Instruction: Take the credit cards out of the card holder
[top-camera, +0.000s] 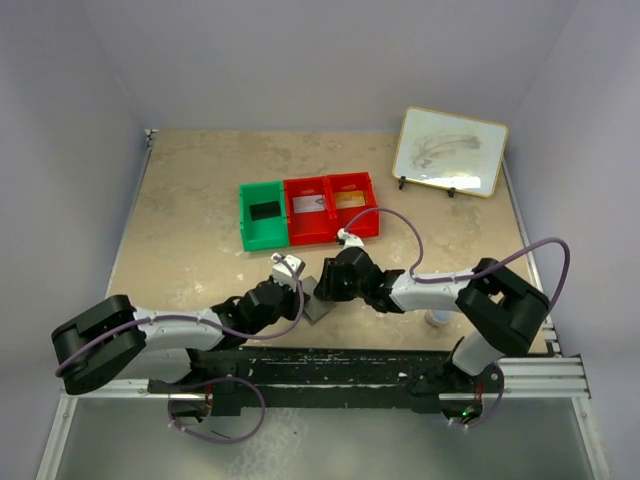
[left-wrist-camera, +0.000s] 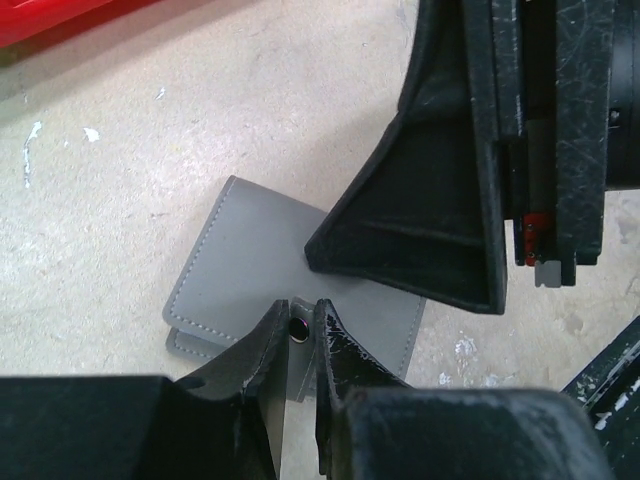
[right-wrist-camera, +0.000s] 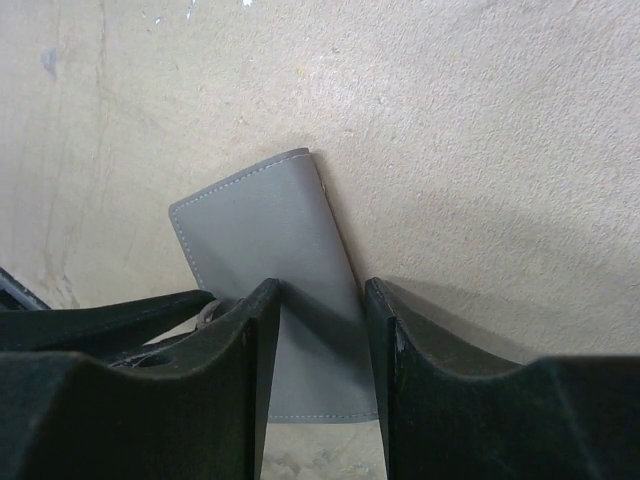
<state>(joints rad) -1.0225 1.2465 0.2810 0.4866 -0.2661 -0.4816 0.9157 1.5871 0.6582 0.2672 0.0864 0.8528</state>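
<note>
I am counting one grey card holder; I am seeing three bins, one green bin and two red bins; I am also counting one whiteboard, and two grippers, left gripper and right gripper.

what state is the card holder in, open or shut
Shut. The card holder lies flat, its stitched grey flaps folded together, nothing of the inside showing; the left gripper pinches it at one edge.

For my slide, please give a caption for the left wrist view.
Left gripper pinching the grey card holder at its edge, right gripper over it.
</note>
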